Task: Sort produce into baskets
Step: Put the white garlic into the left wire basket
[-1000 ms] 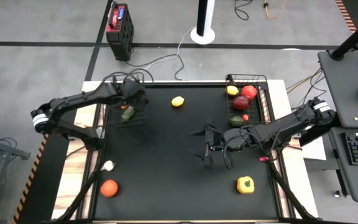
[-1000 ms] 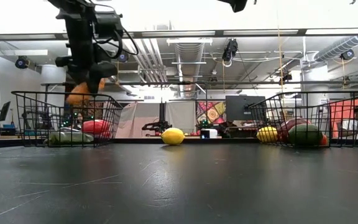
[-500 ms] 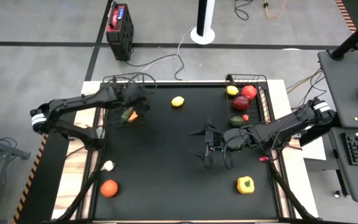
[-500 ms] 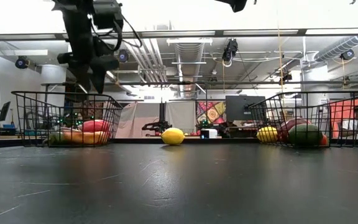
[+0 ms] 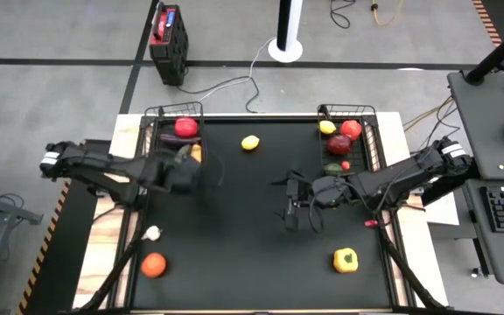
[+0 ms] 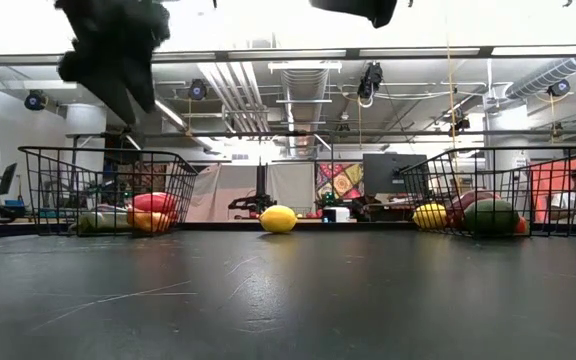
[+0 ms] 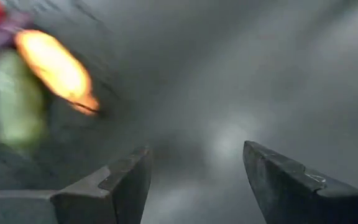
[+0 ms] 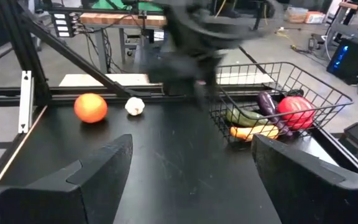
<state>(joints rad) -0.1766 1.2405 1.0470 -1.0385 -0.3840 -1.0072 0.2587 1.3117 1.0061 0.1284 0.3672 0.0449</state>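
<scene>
My left gripper hangs over the mat just in front of the left basket, jaws apart and empty. The carrot and cucumber lie in that basket, ahead of my fingers, beside the red tomato. My right gripper hovers mid-table, jaws spread wide, gripping nothing. A lemon sits between the two baskets; the right basket holds several pieces.
</scene>
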